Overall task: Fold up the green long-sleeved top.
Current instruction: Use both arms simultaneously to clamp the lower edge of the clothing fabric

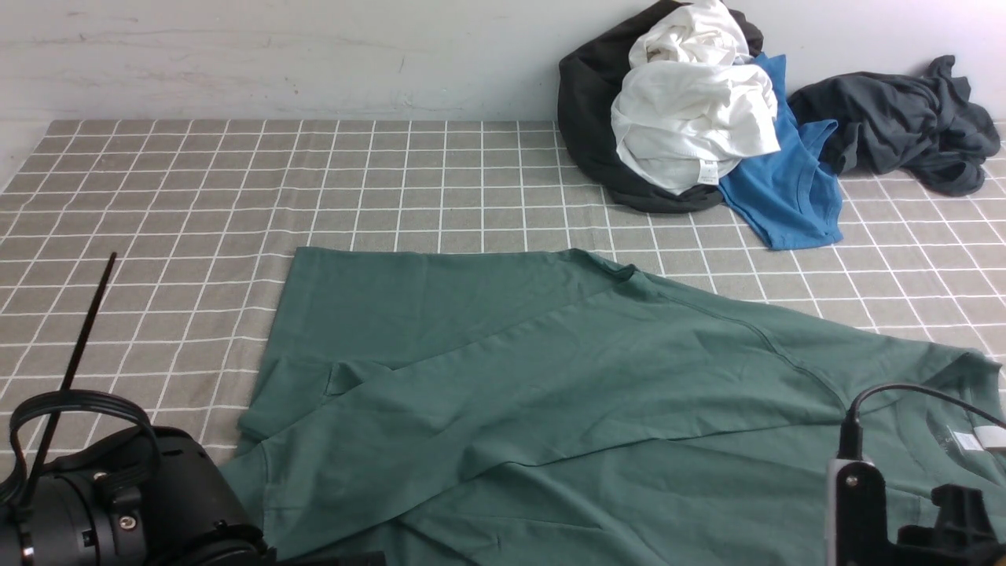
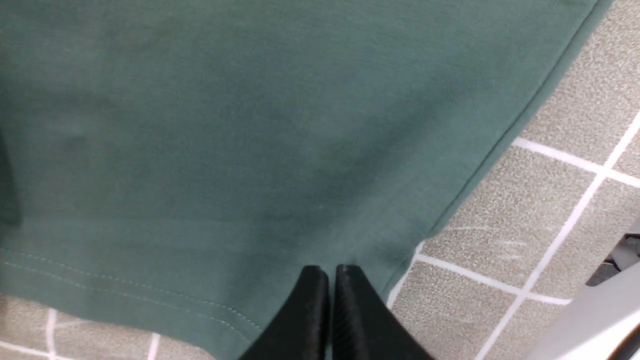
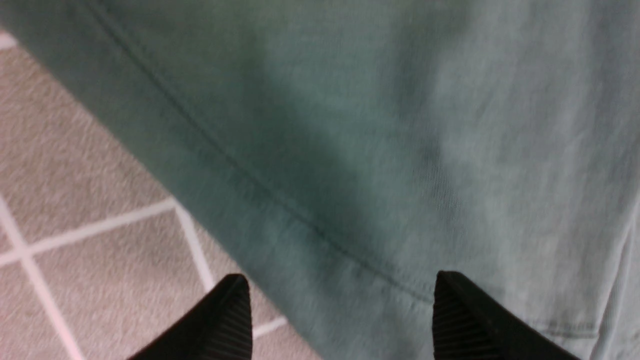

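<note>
The green long-sleeved top (image 1: 550,377) lies spread on the checked tablecloth (image 1: 236,181), with a sleeve folded across its body and its white neck tag (image 1: 971,440) at the right. In the left wrist view my left gripper (image 2: 331,272) is shut at the top's hem corner (image 2: 250,200), and green cloth shows between its fingertips. In the right wrist view my right gripper (image 3: 340,290) is open, with its fingers spread over a seam near the top's edge (image 3: 375,175). In the front view only the arm bodies show, the left (image 1: 118,503) and the right (image 1: 864,511).
A pile of clothes sits at the back right against the wall: a white garment (image 1: 692,118) on a black one (image 1: 589,118), a bright blue T-shirt (image 1: 786,196) and a dark grey garment (image 1: 904,126). A thin black rod (image 1: 78,346) stands at the left.
</note>
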{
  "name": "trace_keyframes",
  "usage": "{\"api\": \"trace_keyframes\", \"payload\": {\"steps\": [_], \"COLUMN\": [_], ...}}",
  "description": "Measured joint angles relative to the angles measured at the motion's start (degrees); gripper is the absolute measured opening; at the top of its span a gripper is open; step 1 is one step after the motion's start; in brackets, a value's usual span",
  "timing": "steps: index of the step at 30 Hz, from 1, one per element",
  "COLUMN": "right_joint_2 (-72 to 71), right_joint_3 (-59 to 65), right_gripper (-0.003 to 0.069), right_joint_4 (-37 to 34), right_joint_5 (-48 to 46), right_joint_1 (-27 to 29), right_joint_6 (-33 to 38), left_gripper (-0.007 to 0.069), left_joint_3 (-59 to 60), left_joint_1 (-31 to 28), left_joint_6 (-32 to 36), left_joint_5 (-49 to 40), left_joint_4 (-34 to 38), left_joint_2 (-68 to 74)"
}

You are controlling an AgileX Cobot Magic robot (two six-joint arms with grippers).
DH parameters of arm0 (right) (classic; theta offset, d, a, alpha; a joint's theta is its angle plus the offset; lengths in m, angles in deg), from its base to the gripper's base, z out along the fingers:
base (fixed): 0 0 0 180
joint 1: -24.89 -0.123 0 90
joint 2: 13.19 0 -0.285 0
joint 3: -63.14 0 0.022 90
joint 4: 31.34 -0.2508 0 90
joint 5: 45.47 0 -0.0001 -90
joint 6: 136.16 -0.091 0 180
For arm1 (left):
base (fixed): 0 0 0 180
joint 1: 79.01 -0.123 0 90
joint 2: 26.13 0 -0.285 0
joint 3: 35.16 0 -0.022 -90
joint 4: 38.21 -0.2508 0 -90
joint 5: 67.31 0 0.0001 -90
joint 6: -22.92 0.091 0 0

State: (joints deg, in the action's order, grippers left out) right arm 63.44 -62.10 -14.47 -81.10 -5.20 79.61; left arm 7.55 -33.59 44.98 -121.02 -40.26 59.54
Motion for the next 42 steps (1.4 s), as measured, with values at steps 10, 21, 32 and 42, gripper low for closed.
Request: {"api": "trace_keyframes", "payload": {"steps": [10,21,32,42], "right_joint_2": [-2.53,-14.53,-16.81,-16.8], "right_joint_3": [-0.19,-0.19,-0.09,-0.09], "right_gripper": [0.043,0.043,0.043,0.043], "right_joint_4": [0.29,0.24,-0.05,-1.14], "right_joint_5": [1.17,0.59,0.28,0.15], "right_joint_1": [0.0,0.0,0.0,0.0], "right_joint_6": [-1.78,-2.18,-2.23,-2.23], "left_gripper": [0.0008,0.0458,0.0531,0.0388], "left_joint_3": [3.41,7.65,8.14,4.65], "left_joint_1": [0.0,0.0,0.22,0.22], "left_joint_6": [0.0,0.84,-4.04,-7.84], "left_joint_5": [0.01,4.01,7.13,7.31], "left_joint_4": [2.06,2.93,0.26,-5.47], "left_joint_2": [0.0,0.0,2.25,2.84]}}
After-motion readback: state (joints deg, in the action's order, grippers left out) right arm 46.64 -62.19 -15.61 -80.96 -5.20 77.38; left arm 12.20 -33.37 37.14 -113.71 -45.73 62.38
